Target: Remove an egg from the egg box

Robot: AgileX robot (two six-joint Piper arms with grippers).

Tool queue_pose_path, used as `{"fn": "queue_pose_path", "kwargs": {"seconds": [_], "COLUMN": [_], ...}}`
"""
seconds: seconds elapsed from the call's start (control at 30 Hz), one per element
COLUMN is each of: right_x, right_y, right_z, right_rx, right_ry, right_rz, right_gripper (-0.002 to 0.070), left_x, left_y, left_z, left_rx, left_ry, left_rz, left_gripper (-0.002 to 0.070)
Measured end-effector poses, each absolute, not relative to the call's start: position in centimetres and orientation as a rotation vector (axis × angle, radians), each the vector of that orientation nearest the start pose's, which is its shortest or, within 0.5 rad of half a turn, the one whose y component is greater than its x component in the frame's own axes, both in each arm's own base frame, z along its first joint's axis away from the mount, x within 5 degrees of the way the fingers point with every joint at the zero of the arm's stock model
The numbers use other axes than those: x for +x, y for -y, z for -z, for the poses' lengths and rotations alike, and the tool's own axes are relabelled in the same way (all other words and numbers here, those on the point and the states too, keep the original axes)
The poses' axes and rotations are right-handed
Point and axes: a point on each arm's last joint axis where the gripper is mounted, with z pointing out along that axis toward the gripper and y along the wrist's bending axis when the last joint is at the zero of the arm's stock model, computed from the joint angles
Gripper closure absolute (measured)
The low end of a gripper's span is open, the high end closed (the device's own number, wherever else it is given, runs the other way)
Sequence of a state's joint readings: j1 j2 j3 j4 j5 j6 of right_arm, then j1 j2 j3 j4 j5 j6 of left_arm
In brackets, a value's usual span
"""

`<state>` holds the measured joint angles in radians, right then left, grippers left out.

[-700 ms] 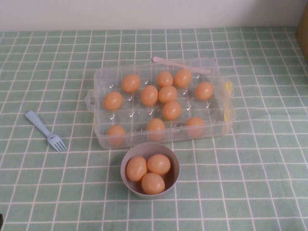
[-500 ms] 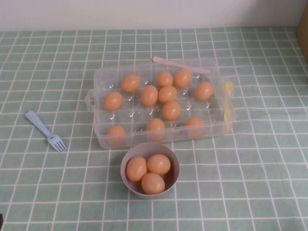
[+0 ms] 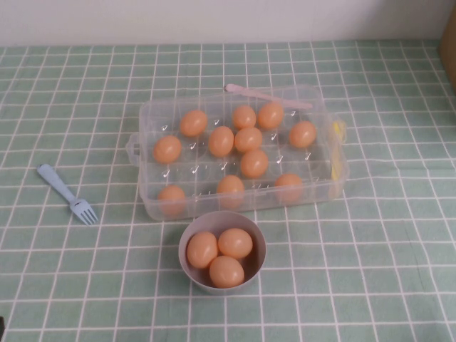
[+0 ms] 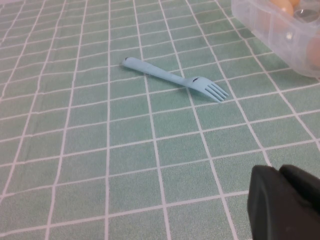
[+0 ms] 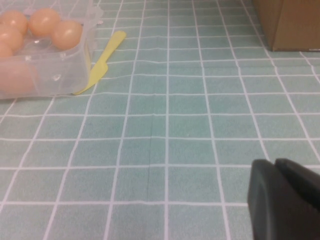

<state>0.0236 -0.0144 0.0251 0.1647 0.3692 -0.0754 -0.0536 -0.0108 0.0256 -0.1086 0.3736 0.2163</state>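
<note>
**Both arms parked, egg box sitting dead center — which side gets the reach?**

So here's the layout. The egg box [image 3: 239,149] sits in the middle of the counter [image 3: 385,271], lid off, long axis running left-right across the high view. Eleven eggs are in it, scattered over the cells. The small grey bowl [image 3: 221,251] just in front of the box, on the robot's side, has three eggs in it.

Only the left arm's tip shows in the high view, so both are pulled back toward the robot's edge. The left end effector [image 4: 285,202] hangs low over bare counter with the blue fork [image 4: 175,80] ahead of it and a corner of the box further beyond. The right end effector [image 5: 285,197] is the same story on the other side: the box's right end and a yellow knife-shaped utensil [image 5: 102,62] lying against it are well ahead. On both, only a dark tip pokes into frame, but both are fully closed. Nothing is visibly held.

The egg [image 3: 288,184] in the front row near the right end looks to me like the easiest pick for the right arm. The front-left one [image 3: 172,197] would suit the left arm equally. Honestly it's close to symmetric; either way the reach goes forward and inward, and the bowl sits between the two paths, and I'd come in from above.

There's also a pink utensil [image 3: 267,96] along the box's far edge, out of the way.
</note>
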Motion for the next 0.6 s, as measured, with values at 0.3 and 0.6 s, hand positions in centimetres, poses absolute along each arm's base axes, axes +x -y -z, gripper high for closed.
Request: {"fn": "queue_pose_path", "kwargs": {"seconds": [0.3,0.6], "right_x": [5.2,5.5], "right_y": [-0.8,-1.0], "right_z": [-17.3,-18.6], "right_rx": [0.030,0.209], "right_ry": [-1.853,-1.710], "right_rz": [-0.156,-0.366], "right_gripper": [0.0695,0.0695], "left_x": [5.2,5.2], "left_y": [0.6,0.6], "left_z": [-17.2,-17.2], "left_rx": [0.185,0.185], "left_ry": [-1.861,-1.861], "left_rz": [-0.006,-0.006], "left_gripper": [0.0678,0.0678]}}
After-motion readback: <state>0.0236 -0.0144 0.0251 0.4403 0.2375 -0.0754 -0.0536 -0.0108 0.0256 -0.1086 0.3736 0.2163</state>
